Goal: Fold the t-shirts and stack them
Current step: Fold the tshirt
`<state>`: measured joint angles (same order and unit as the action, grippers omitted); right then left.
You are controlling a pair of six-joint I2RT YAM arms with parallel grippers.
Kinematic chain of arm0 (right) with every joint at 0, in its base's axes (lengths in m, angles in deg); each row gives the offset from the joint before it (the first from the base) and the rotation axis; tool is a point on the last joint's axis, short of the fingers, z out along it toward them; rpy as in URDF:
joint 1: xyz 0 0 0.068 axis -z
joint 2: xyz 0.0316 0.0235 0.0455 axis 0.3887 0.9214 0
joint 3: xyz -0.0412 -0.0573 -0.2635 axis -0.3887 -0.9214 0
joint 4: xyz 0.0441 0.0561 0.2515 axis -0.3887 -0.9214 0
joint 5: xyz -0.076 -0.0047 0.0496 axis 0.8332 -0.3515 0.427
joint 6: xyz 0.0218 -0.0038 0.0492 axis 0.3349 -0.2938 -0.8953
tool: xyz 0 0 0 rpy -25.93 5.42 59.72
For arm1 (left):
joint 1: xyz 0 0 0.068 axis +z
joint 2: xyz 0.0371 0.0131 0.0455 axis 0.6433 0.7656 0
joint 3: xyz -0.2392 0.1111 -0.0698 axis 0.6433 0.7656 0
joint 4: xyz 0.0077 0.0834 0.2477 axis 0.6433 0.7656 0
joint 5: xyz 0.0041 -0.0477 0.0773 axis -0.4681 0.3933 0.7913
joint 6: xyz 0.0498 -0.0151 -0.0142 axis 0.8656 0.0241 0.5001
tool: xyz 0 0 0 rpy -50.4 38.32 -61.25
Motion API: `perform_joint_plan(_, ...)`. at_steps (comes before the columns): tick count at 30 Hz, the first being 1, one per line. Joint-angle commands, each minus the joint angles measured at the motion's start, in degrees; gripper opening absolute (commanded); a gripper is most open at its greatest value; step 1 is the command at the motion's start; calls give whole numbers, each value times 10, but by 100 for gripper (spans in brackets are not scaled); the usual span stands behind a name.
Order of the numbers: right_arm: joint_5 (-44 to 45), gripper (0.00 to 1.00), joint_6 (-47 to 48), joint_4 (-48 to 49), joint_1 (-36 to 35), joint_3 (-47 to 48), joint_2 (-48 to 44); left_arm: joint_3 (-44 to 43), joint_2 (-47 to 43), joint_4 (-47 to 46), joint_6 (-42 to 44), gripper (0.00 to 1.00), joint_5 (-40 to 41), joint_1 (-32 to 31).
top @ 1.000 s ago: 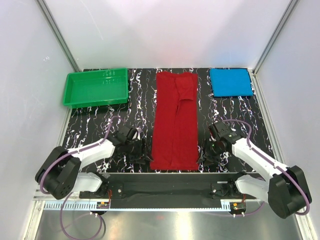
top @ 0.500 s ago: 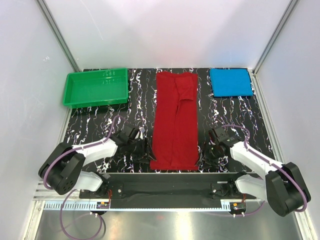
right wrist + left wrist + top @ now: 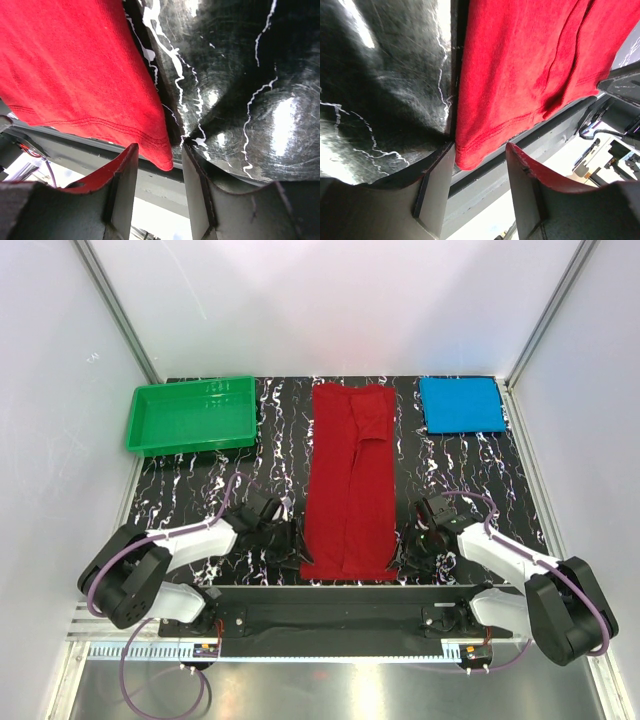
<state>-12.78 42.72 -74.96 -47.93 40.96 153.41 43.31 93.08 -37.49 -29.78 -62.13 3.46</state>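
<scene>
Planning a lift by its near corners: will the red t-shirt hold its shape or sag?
Probably sags: the red t-shirt is thin creased cloth, its hem corner lapping over the table edge. Likely light; pushed, it may bunch, not slide.

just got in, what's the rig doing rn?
Folding t-shirts, mid-job. The blue shirt lies folded at the far right. The red shirt is laid out as a long strip down the middle. The left pincer and right pincer sit low at its two near corners, jaws open around the hem, not yet clamped. The green tray stands far left.
</scene>
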Motion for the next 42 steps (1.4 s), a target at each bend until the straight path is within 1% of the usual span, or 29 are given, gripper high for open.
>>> perform_joint_plan(1, 1, 47, -4, 20, 2, -7, 6, 23, 19, 61, 10, 52, 50, -17)
perform_joint_plan(5, 2, 46, -6, 32, 2, -12, 15, 31, 22, 48, 3, 49, 47, -21)
perform_joint_plan(8, -5, 43, -6, 36, 2, -12, 23, 37, 26, 37, 0, 43, 38, -22)
perform_joint_plan(9, -7, 43, -6, 35, 2, -12, 25, 39, 25, 33, -5, 39, 35, -23)
perform_joint_plan(11, -11, 41, -11, 38, 2, -15, 23, 47, 19, 21, -12, 35, 32, -25)
perform_joint_plan(12, -12, 37, -12, 37, 2, -18, 22, 49, 16, 20, -18, 34, 30, -26)
perform_joint_plan(13, -11, 32, -13, 30, 2, -18, 20, 52, 14, 17, -21, 30, 30, -29)
perform_joint_plan(14, -8, 22, -12, 24, 2, -17, 19, 57, 10, 15, -24, 27, 30, -31)
perform_joint_plan(15, -7, 14, -12, 18, 2, -16, 14, 60, 2, 14, -29, 24, 30, -31)
perform_joint_plan(16, -7, 4, -8, 4, 2, -15, 9, 63, -2, 14, -32, 16, 32, -32)
perform_joint_plan(17, -5, 1, -11, -2, 2, -15, 1, 69, -7, 15, -34, 12, 35, -32)
perform_joint_plan(19, 19, 0, -29, -30, 2, -9, -18, 75, -21, 11, -43, 0, 42, -32)
perform_joint_plan(24, 28, 0, -37, -39, 2, -2, -24, 88, -40, 2, -61, 0, 35, -34)
perform_joint_plan(28, 21, 0, -43, -62, 1, 3, -28, 87, -73, 6, -81, 0, 34, -48)
perform_joint_plan(33, 1, 0, -43, -83, 2, 20, -89, 63, -93, 6, -115, 0, 23, -63)
perform_joint_plan(36, -6, 0, -39, -97, 2, 44, -105, 19, -94, 16, -124, 0, 20, -69)
perform_joint_plan(38, -4, 0, -29, -101, 4, 62, -99, -30, -90, 31, -123, 0, 21, -69)
perform_joint_plan(40, -1, 0, -7, -103, 13, 98, -70, -68, -75, 47, -116, 0, 29, -60)
perform_joint_plan(41, -1, 0, 4, -102, 21, 112, -55, -107, -66, 53, -111, 0, 30, -52)
perform_joint_plan(42, -5, 0, 14, -102, 47, 142, -23, -126, -48, 57, -102, 0, 26, -31)
